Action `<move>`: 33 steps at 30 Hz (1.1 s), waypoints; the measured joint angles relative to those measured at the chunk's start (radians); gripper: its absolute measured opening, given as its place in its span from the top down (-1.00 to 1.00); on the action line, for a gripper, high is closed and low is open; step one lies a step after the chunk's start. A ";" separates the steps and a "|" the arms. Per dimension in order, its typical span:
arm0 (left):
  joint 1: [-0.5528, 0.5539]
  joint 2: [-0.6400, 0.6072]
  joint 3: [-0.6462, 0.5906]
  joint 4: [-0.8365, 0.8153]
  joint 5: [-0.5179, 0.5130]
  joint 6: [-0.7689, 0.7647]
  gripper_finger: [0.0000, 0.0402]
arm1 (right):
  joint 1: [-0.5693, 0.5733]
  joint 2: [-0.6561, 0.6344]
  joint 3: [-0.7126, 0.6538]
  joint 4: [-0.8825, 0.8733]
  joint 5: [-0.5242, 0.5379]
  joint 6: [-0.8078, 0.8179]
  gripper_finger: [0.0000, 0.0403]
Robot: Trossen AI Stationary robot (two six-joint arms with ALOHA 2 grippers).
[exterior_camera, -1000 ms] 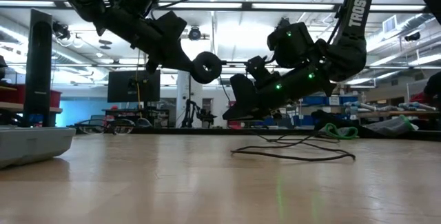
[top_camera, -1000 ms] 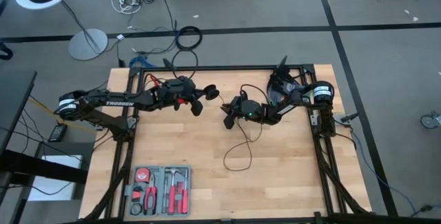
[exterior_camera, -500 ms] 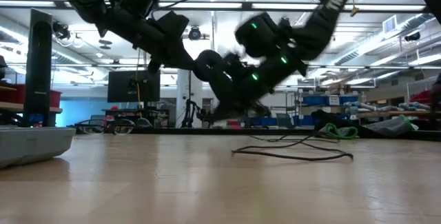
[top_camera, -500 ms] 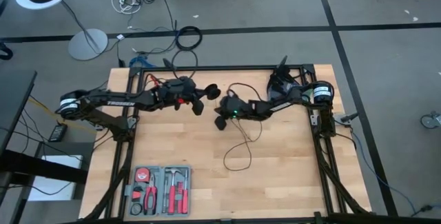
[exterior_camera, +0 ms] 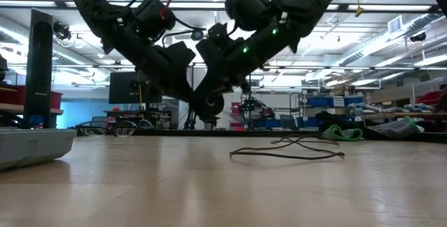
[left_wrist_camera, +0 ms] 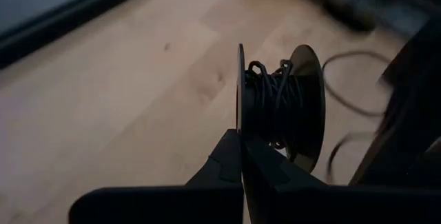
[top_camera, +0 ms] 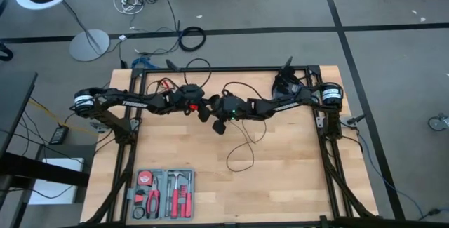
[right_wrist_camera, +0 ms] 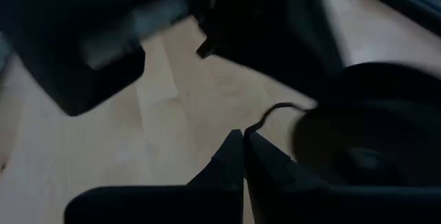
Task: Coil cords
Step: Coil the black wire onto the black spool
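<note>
A small round black puck, shaped like a spool [left_wrist_camera: 279, 107], has thin black cord wound on its core. My left gripper [left_wrist_camera: 241, 148] is shut on it above the table's far middle [top_camera: 203, 109]. My right gripper [right_wrist_camera: 244, 141] is right beside it [top_camera: 217, 119], shut on the thin cord [right_wrist_camera: 265, 117]. The puck also shows in the right wrist view [right_wrist_camera: 365, 134]. The rest of the cord lies in loose loops on the table [top_camera: 242, 151], which also show in the low view [exterior_camera: 286, 154]. My left gripper pinches the rim of one of the puck's round side discs [left_wrist_camera: 239, 124] between its two fingers. The puck is lifted clear of the table, its discs on edge. My right gripper pinches one strand of the thin cord [right_wrist_camera: 253, 129] between its fingertips. From there a short curved stretch runs to the puck.
A grey tool case with red-handled tools [top_camera: 163, 193] lies at the table's near left. Black frame rails [top_camera: 231, 68] run round the table's edges. Bare wood lies between the cord loops and the near edge.
My right gripper has gone toward the table's left and risen, closing in on the puck. My left gripper has come down with the puck. The loose loops on the table have been drawn slightly left.
</note>
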 joint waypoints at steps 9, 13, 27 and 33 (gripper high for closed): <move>0.000 0.000 0.000 -0.095 0.035 0.034 1.00 | -0.017 -0.093 0.001 -0.173 0.151 -0.028 0.99; 0.000 0.000 0.000 -0.086 0.104 0.033 1.00 | -0.032 -0.093 0.001 -0.260 0.156 -0.021 0.91; 0.023 -0.008 0.000 -0.082 0.124 0.033 1.00 | -0.007 -0.094 -0.152 -0.248 0.143 0.155 0.47; 0.023 -0.008 0.000 -0.079 0.125 0.033 1.00 | 0.006 -0.094 -0.277 -0.066 0.144 0.211 0.42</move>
